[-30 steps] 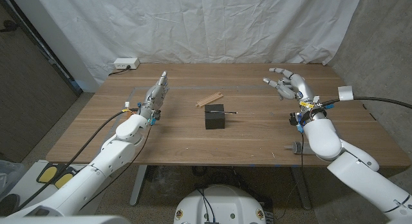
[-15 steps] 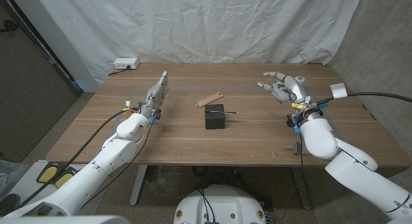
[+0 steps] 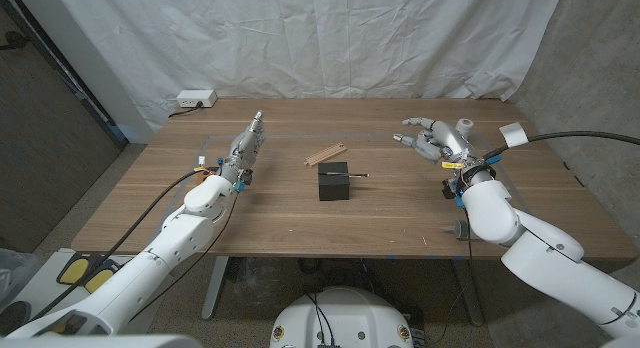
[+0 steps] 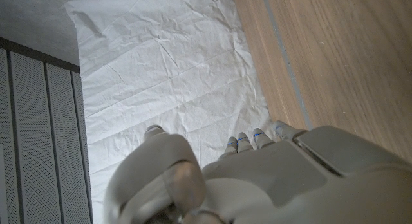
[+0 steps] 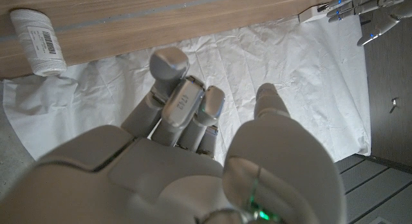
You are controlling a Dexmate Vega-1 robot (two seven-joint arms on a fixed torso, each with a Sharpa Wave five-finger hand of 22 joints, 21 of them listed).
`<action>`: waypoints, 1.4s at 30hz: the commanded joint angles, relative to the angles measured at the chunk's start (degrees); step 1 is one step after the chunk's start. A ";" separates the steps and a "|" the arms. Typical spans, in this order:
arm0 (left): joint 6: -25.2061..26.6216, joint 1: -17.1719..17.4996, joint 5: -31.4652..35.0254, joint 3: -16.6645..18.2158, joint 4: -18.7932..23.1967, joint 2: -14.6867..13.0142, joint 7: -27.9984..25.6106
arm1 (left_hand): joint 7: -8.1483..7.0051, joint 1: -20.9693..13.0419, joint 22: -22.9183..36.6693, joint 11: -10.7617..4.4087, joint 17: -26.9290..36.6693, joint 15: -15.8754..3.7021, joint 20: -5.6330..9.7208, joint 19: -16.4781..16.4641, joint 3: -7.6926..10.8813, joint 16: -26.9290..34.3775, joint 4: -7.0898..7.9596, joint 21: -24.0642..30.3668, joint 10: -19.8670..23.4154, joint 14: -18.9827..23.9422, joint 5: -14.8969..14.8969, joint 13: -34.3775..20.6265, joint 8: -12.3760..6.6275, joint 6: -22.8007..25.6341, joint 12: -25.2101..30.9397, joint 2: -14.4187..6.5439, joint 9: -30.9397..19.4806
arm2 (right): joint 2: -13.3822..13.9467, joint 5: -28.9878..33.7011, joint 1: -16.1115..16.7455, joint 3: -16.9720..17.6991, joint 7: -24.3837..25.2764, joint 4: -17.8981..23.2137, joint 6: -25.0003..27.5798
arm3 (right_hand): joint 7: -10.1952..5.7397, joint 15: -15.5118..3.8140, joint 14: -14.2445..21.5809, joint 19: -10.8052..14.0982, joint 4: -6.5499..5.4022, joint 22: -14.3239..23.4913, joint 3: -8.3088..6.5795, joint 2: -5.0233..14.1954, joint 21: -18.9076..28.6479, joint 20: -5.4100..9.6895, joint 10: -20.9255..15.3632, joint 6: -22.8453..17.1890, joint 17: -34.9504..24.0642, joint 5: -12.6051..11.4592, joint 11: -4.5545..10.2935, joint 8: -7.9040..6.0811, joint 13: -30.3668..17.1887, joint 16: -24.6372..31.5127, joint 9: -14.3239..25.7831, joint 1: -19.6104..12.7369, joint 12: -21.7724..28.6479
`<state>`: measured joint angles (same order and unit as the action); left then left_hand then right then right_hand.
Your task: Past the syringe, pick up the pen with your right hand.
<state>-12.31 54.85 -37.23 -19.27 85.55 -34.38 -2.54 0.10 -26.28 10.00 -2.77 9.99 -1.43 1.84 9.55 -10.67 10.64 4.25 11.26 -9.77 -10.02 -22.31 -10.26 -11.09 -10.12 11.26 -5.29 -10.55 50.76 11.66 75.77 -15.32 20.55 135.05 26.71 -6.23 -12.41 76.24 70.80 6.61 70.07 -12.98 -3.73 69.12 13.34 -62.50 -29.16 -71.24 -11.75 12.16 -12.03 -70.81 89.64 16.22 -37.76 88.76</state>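
Wooden surface point(image 3: 300, 213) is seen in the head view under a white wrinkled backdrop point(image 3: 300, 38). A black block point(image 3: 334, 181) is set near the middle, w/ a thin dark pen point(image 3: 345, 174) laid across its top, one end sticking out toward the robot's right. Light wooden sticks point(image 3: 326, 154) are laid just behind the block, apart from it. The right hand point(image 3: 430, 138) is held above the surface on the right side, well apart from the pen, fingers spread & lightly curled, nothing gripped. A white cylinder point(image 3: 465, 126) is seen just behind that hand; no syringe can be made out for certain. The left hand point(image 3: 247, 148) is placed on the left side, fingers straight & close together pointing away from the robot, nothing in it. A white power box point(image 3: 196, 98) is set at the far left corner. In the left wrist view, the back of the left hand point(image 4: 257, 179) is shown w/ fingertips point(image 4: 256, 134) against backdrop & wood; no contact w/ the surface is made. In the right wrist view, the right hand point(image 5: 187, 140) is shown w/ fingers bent, empty; a white spool w/ a barcode label point(image 5: 38, 34) is standing on the wood, & the left hand's fingertips point(image 5: 354, 5) are visible at a far corner.
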 commanded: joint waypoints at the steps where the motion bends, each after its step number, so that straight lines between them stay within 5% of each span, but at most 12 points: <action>1: 0.39 -0.34 0.22 -0.30 0.37 0.20 -0.41 | -0.06 -0.59 0.26 -0.26 0.32 0.23 2.91 2.78 -0.09 -0.04 -0.37 0.15 -3.76 -3.47 0.11 -0.20 -0.03 -4.22 0.04 -0.04 -0.07 | 3.55 3.95 -0.31 -2.01 -0.03 2.42 3.36 | -0.51 -0.02 0.42 -0.62 1.37 -0.47 -1.56 -0.19 -1.05 -0.05 -0.87 -0.46 -0.09 -0.82 0.01 -0.39 -0.14 0.32 0.55 -3.21 0.42; 4: 0.54 -0.48 -0.01 -0.38 0.20 0.33 -0.21 | 0.00 -0.67 0.27 -0.21 0.32 0.24 2.80 2.80 -0.08 -0.04 -0.39 0.15 -3.74 -3.47 0.13 -0.20 -0.03 -4.23 0.06 -0.09 -0.07 | 3.54 4.83 0.22 -2.21 0.76 2.93 3.33 | -0.87 0.02 0.19 -2.02 1.74 -1.71 -1.96 -0.51 -2.80 -0.08 -1.27 -0.75 -0.02 -0.99 -0.04 -0.60 -0.16 0.25 0.84 -4.00 0.57; 10: 0.99 -0.92 0.30 -0.71 -0.04 0.23 -0.11 | -0.01 -0.83 0.27 -0.28 0.32 0.30 2.66 2.91 -0.08 -0.04 -0.44 0.10 -3.90 -3.48 0.17 -0.20 -0.03 -4.23 0.00 -0.20 -0.08 | 3.32 9.45 -0.37 -5.10 1.01 5.39 9.28 | -1.35 -0.03 -0.24 -0.98 1.91 -0.01 -2.26 -1.28 -1.90 -0.13 -1.71 -0.91 -0.03 -1.15 -0.02 -0.75 -0.25 0.13 1.35 -4.48 0.72; 18: 0.87 -1.46 0.08 -1.02 -1.10 0.69 0.56 | -0.04 -0.99 0.28 -0.21 0.33 0.30 2.51 3.09 -0.10 -0.03 -0.48 0.05 -3.88 -3.44 0.23 -0.20 -0.01 -4.29 0.02 -0.31 -0.08 | 4.26 13.10 -1.85 -8.60 -1.90 8.49 16.05 | -1.97 0.25 -1.54 -9.00 0.89 -4.64 -1.67 -3.21 -9.06 -0.40 -2.46 -2.24 -0.09 -1.46 -0.24 -0.89 -0.21 0.16 1.85 -2.30 0.78; 27: 1.13 -1.20 -0.20 -0.92 -1.06 0.31 0.85 | -0.11 -1.23 0.29 -0.37 0.33 0.90 1.95 3.22 -0.14 0.14 -0.54 0.02 -3.98 -2.98 0.33 -0.21 -0.01 -4.29 0.00 -0.47 -0.09 | 6.64 15.66 -5.42 -13.19 -8.09 10.40 21.58 | -1.69 0.47 -5.69 -13.27 1.40 -5.80 -2.10 -3.59 -12.42 -0.36 -0.91 1.11 -0.37 -2.29 -0.27 0.57 -0.27 0.24 1.90 -3.11 0.58; 32: 1.69 -1.09 -0.77 -0.61 -0.86 -0.13 1.17 | -0.13 -1.32 0.29 -0.13 0.34 1.12 1.95 3.26 -0.16 0.11 -0.56 0.02 -4.04 -2.99 0.38 -0.21 -0.02 -4.28 -0.01 -0.52 -0.09 | 6.27 17.66 -5.25 -14.79 -6.64 10.84 22.86 | -1.60 0.31 -6.71 -11.29 2.15 -4.48 -2.62 -3.91 -11.32 -0.26 -0.51 0.95 -0.41 -3.10 -0.13 0.13 -0.28 0.52 2.22 -5.06 0.71; 35: 1.57 -1.00 -1.06 -0.25 -0.58 -0.30 1.23 | 0.03 -1.38 0.30 0.16 0.34 1.28 2.06 3.28 -0.19 0.13 -0.57 0.02 -3.98 -2.91 0.41 -0.21 -0.06 -4.17 0.02 -0.56 -0.09 | 6.39 20.18 -6.29 -16.94 -7.12 10.99 24.53 | -1.59 0.11 -6.40 -4.10 2.10 1.09 -3.00 -4.50 -5.17 -0.06 -0.55 0.78 -0.45 -4.28 0.05 -0.34 -0.32 0.61 3.11 -6.92 0.83; 42: 1.70 -0.86 -1.04 0.12 0.17 -0.90 1.12 | 0.34 -1.51 0.30 0.49 0.35 1.39 2.49 3.26 -0.24 0.10 -0.60 0.05 -3.79 -2.91 0.49 -0.21 -0.11 -4.01 0.11 -0.64 -0.10 | 6.14 23.16 -7.45 -19.65 -7.97 11.02 24.62 | -1.41 0.02 -5.50 -2.43 2.18 1.36 -3.65 -4.24 -2.74 -0.05 -1.15 -0.37 -0.47 -4.96 0.13 -0.94 -0.34 0.73 3.71 -8.34 0.95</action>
<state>-10.80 53.71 -37.85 -19.93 84.73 -34.41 -1.67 0.31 -27.26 10.00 -2.56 9.99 -0.55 1.85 9.55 -10.84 10.64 4.09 11.26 -9.98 -9.72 -21.93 -10.26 -11.09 -9.91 11.26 -5.82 -10.53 56.80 28.65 70.27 -30.27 14.31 145.41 48.04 -7.67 -12.41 69.92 67.43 8.69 71.23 -16.00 -7.97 65.58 13.41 -63.12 -28.76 -71.50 -16.35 12.17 -12.52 -70.95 90.07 19.57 -45.03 89.43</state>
